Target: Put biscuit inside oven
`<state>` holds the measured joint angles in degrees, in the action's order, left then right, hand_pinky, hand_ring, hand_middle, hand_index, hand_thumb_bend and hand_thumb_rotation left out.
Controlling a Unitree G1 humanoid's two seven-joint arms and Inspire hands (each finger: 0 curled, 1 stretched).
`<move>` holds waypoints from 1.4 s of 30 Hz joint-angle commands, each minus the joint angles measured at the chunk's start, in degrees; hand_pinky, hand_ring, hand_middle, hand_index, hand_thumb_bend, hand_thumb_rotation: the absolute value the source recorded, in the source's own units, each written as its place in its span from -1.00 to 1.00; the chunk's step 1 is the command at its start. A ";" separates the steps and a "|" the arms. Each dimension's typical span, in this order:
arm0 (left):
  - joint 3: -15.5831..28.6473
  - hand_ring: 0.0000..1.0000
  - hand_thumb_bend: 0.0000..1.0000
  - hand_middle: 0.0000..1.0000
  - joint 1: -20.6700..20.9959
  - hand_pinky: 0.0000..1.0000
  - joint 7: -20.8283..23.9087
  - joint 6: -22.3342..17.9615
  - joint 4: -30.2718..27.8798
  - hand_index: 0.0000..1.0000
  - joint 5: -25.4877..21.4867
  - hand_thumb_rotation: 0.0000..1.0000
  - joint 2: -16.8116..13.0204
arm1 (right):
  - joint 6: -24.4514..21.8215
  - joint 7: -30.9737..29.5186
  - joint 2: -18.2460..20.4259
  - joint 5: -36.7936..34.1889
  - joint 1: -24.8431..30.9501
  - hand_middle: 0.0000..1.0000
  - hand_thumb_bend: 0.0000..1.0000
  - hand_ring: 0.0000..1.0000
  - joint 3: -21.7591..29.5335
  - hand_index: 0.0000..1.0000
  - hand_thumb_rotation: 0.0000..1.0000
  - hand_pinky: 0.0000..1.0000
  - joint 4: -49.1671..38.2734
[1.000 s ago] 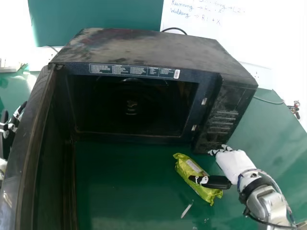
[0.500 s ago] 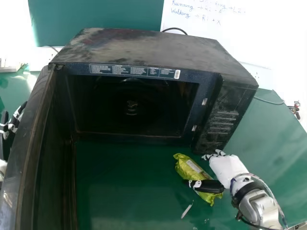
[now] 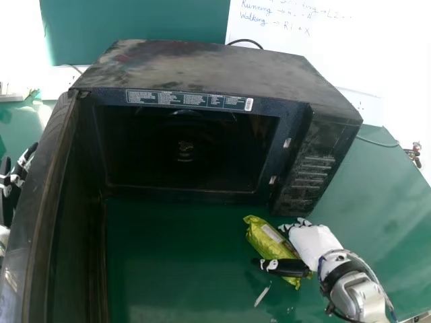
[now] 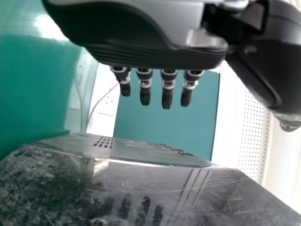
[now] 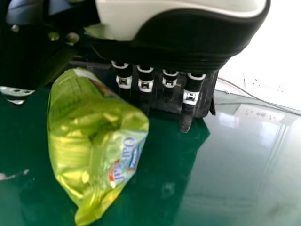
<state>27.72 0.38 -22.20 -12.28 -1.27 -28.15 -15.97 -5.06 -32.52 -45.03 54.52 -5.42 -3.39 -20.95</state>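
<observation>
Head view: printed strip [image 3: 188, 99] on oven [image 3: 202, 67]; right hand [image 3: 314, 243], fingers [image 5: 190, 96] straight, beside labelled packet [image 3: 262, 239]; left hand [image 3: 8, 196] by door [image 3: 48, 182], fingers [image 4: 168, 89] straight.

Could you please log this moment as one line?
Right hand: open, thumb over biscuit packet | packet: on table, outside oven | oven door: open | left hand: open, beside door

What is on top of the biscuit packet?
The thumb of the right hand crosses over the packet in the head view, hiding a strip of wrapper; whether it touches, I can't tell.
</observation>
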 commanded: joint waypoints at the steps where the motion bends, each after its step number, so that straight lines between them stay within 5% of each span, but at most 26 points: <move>1: -0.09 1.00 0.94 1.00 -1.07 1.00 0.14 -0.26 -1.04 1.00 -0.08 1.00 0.18 | 0.86 1.34 -0.30 -0.05 1.19 0.75 1.00 0.65 0.08 0.75 0.13 0.46 0.86; 42: -2.17 1.00 0.96 1.00 -3.48 1.00 2.84 -0.17 -5.78 1.00 1.22 1.00 1.60 | 4.91 9.24 -2.64 6.63 1.88 0.72 0.94 0.63 -2.46 0.74 0.11 0.42 7.15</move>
<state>25.85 -2.15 -19.54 -12.24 -6.30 -27.31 -14.62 -0.85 -23.46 -47.49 61.14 -5.11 -5.00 -14.60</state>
